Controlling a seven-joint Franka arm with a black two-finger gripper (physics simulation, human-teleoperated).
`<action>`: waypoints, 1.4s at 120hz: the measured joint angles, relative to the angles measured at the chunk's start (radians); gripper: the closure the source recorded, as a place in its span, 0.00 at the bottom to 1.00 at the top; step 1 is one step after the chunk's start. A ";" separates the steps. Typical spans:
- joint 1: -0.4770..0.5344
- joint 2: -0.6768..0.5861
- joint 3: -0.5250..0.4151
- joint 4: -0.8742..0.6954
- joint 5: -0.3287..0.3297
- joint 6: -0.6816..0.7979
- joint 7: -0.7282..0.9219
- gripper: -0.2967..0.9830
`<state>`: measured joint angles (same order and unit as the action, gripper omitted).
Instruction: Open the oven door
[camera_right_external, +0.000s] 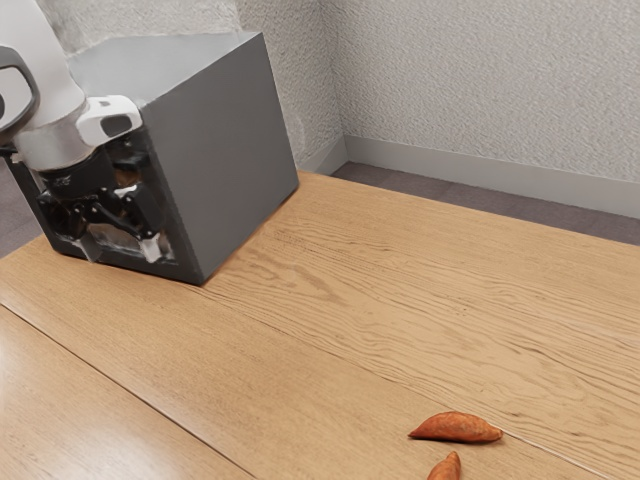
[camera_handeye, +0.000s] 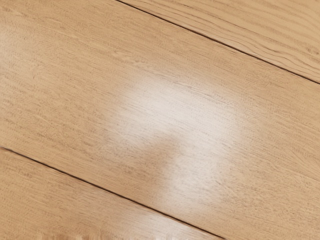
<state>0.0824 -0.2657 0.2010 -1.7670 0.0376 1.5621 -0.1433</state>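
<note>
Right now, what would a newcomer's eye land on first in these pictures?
Probably the big, boxy grey oven at the exterior view's upper left, with my black two-finger gripper before its front, fingers apart. Next, two tapered orange-brown sweet potatoes near that view's lower edge, on the light-brown wooden table. In the wrist view, a whitish glare on the wood stands out.

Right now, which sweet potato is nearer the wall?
The upper sweet potato, whole in the exterior view; the other sweet potato is cut off by the lower edge.

Table (camera_handeye: 65, 100): wood grain, two dark seams running roughly parallel, blurry white glare patch between them, darker notch in it.
</note>
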 joint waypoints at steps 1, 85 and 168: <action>0.004 -0.003 0.002 -0.002 0.001 0.000 -0.007 0.24; 0.836 0.090 -0.278 -0.044 -0.284 0.753 -0.372 0.23; 0.838 0.198 -0.384 -0.034 -0.364 0.867 -0.818 0.23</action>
<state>0.9207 -0.0681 -0.1835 -1.8012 -0.3262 2.4295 -0.9612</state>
